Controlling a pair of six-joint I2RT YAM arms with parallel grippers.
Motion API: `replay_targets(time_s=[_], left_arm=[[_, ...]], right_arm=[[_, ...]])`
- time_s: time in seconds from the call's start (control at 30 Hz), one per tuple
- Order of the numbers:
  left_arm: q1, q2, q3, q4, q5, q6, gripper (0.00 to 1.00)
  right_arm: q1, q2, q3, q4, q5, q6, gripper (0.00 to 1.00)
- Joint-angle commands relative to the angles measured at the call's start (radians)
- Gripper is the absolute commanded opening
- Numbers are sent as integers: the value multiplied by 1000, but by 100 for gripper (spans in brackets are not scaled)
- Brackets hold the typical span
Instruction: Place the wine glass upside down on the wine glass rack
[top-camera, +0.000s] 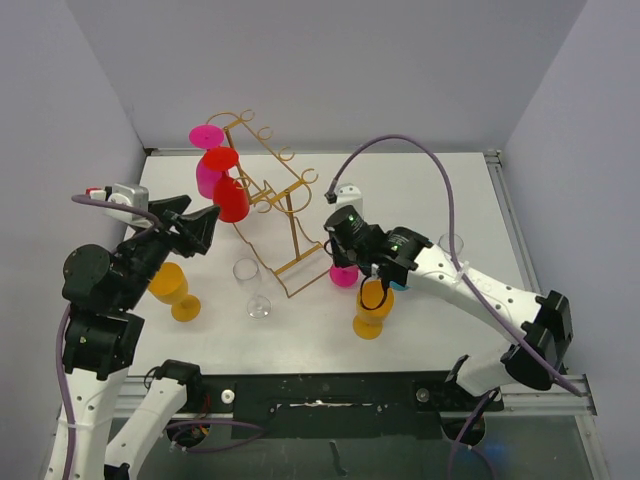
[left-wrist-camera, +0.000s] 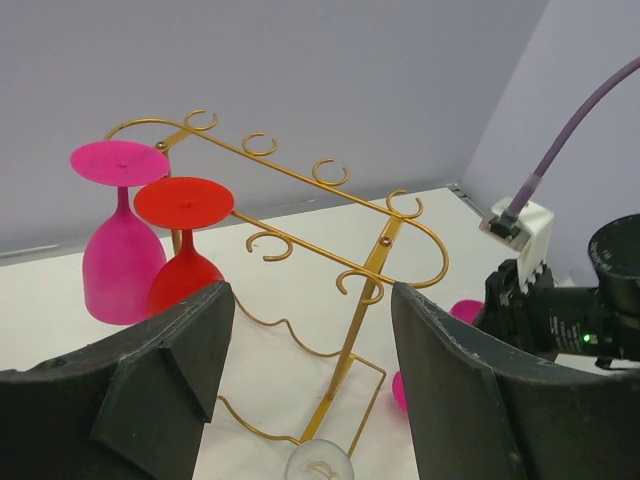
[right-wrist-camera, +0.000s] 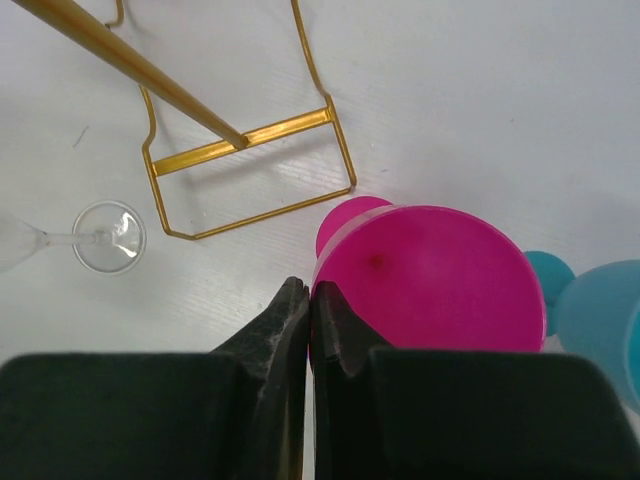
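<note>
Pinching magenta glass (right-wrist-camera: 430, 280) rim: right gripper (right-wrist-camera: 308, 300), wrist-view only.

Nothing readable here tbh, no text, labels, brands or numbers, not even on the wine glass rack (right-wrist-camera: 250, 138).

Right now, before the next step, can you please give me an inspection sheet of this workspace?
Surface: white table, nothing spilled.
Job's things: gold wire rack stands on the table; hung pink glass and red glass upside down on it.
Clutter: clear glass, left orange glass, right orange glass, teal glass.
Grippers: left gripper open, empty; right gripper shut on magenta wine glass rim.
Cables: purple cable arcs above the table.
Surroundings: plain grey walls.
</note>
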Motion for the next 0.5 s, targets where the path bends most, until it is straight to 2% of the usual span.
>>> replay_targets(time_s=[0.0,0.23,0.47], left_arm=[[-7,10,49,66,79,-16,62],[-7,22,67,100,109,-56,63],[-7,58,70,193,192,-168,63]], right_arm=[[-11,-107,87,-6,103,-36,0],[-37,-194,122,2,205,-77,0],[-45,-313,99,197,248,-168,0]])
